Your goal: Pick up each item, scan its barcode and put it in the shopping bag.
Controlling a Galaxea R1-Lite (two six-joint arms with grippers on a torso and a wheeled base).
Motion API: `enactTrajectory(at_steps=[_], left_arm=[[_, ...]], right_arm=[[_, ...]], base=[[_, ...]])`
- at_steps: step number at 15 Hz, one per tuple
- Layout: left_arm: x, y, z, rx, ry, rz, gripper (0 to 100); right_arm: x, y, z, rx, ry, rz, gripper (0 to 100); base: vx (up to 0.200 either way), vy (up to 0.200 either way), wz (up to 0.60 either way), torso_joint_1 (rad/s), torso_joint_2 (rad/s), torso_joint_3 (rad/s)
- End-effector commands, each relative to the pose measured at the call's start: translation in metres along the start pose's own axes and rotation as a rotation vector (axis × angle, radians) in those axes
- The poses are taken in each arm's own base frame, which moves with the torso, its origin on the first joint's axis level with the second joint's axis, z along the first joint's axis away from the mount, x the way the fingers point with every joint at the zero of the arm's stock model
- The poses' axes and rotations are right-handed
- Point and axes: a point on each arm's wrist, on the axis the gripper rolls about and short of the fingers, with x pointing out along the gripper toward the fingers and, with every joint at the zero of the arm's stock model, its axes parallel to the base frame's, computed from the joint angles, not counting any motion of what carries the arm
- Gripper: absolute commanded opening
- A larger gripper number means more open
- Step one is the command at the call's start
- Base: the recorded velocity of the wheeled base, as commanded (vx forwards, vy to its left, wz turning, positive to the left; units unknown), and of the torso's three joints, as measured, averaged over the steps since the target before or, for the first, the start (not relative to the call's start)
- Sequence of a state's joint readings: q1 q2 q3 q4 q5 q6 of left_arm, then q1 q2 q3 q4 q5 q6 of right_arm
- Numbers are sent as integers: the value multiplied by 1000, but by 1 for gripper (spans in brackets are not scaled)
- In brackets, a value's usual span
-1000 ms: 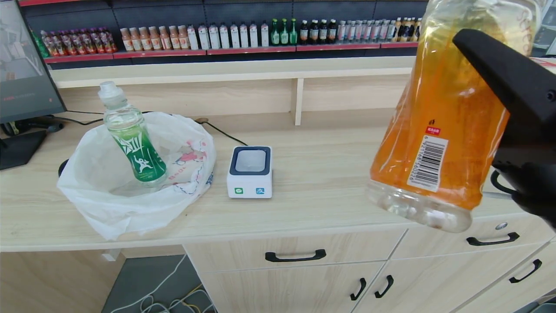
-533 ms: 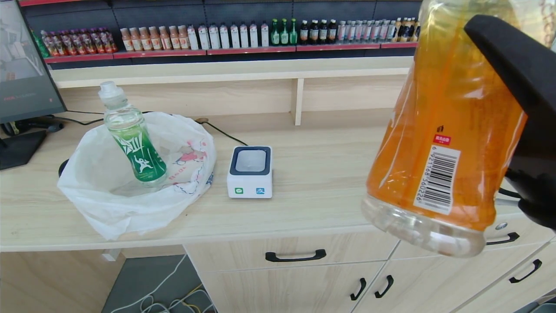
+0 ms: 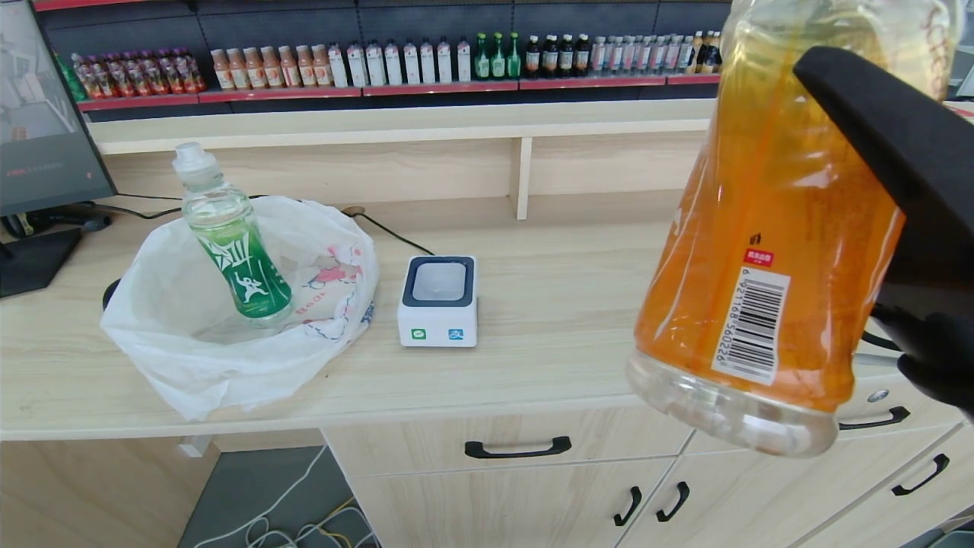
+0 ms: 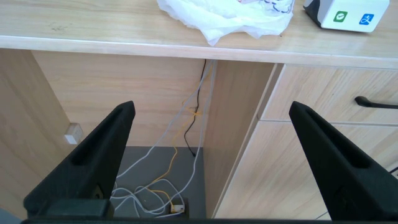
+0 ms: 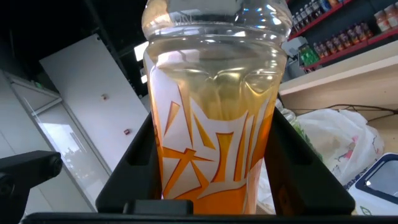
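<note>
A large orange drink bottle hangs in the air at the right of the head view, close to the camera, its barcode label facing me. My right gripper is shut on the orange bottle, one black finger across its right side. The white barcode scanner sits mid-counter, well left of the bottle. A white shopping bag lies at the left with a green bottle standing in it. My left gripper stands open below the counter edge, holding nothing.
A monitor and cables stand at the counter's far left. Shelves of bottles line the back wall. Drawers with black handles sit below the wooden counter. Loose cables lie on the floor under it.
The orange bottle in my right gripper has dropped lower and shifted slightly left, with its base nearer the camera. The bag, green bottle and scanner have not moved.
</note>
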State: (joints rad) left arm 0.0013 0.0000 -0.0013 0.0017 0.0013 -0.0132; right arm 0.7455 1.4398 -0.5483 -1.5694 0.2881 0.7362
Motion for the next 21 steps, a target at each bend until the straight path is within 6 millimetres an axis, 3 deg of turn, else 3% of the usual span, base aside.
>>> enactTrajectory(at_steps=[1, 9, 11, 18, 21], left_arm=[[0, 0, 0, -1, 0, 1, 100], [0, 0, 0, -1, 0, 1, 100], [0, 0, 0, -1, 0, 1, 100], [0, 0, 0, -1, 0, 1, 100], [0, 0, 0, -1, 0, 2, 100]], right_arm=[[1, -1, -1, 1, 3, -3, 0], [-1, -2, -4, -11, 14, -9, 0], [-7, -8, -13, -67, 53, -41, 0], [-14, -30, -20, -432, 134, -140, 0], [-14, -38, -16, -679, 120, -327, 0]], base=[[0, 0, 0, 0, 0, 0], [0, 0, 0, 0, 0, 0], [0, 0, 0, 0, 0, 0], [0, 0, 0, 0, 0, 0], [0, 0, 0, 0, 0, 0]])
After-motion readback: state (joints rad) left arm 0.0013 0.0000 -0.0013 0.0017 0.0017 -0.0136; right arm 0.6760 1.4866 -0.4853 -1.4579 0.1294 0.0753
